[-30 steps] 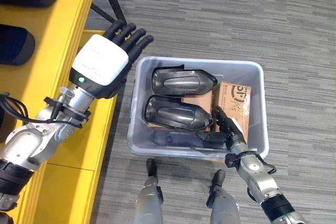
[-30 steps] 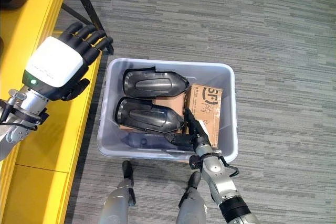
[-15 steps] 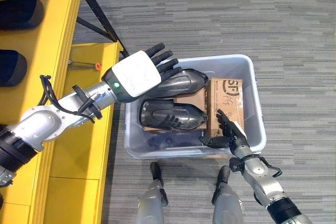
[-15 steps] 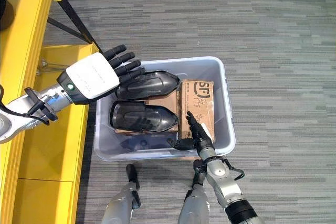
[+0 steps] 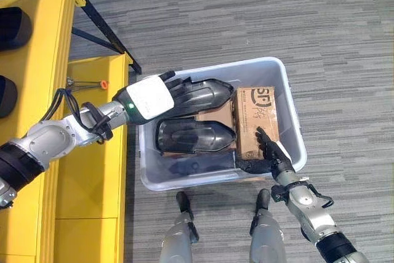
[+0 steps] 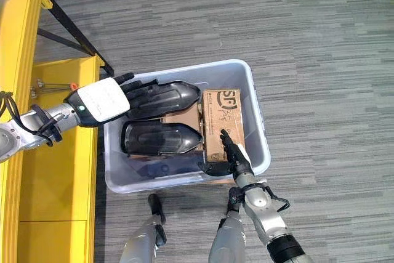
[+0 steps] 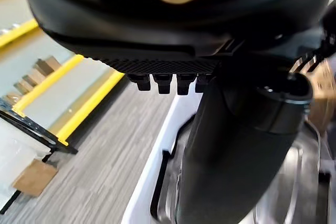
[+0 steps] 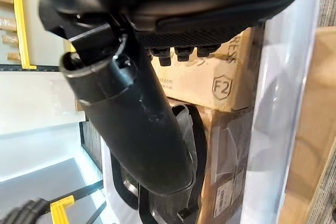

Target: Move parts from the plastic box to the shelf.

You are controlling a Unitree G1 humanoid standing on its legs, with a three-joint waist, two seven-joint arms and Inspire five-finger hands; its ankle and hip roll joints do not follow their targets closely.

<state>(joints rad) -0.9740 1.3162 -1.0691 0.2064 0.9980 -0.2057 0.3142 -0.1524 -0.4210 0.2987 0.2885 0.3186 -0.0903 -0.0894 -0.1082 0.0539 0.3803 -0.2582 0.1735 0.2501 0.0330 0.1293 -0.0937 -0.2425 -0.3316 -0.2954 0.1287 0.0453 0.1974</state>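
Note:
A grey plastic box (image 5: 290, 115) stands on the floor beside the yellow shelf (image 5: 43, 47). Two glossy black moulded parts lie in it: the upper part (image 5: 206, 92) and the lower part (image 5: 196, 137). A dark shadow (image 5: 192, 165) lies low by the near wall. My left hand (image 5: 148, 98) reaches in from the shelf side, its straight fingers (image 6: 140, 90) above the upper part's wide end. The left wrist view looks along the thumb (image 7: 236, 145) down onto that part. My right hand (image 5: 271, 155) is open at the box's near right corner, fingers inside the rim at a cardboard carton (image 5: 257, 121).
Two more black parts (image 5: 13, 26) lie on the shelf's upper level at the far left. A black diagonal brace (image 5: 101, 29) runs from the shelf across the floor behind the box. Striped grey carpet (image 5: 345, 60) lies open to the right and beyond the box.
My left hand has come down from above the box and is still moving down over the upper black part. The camera has shifted; the right hand stays at the near right corner.

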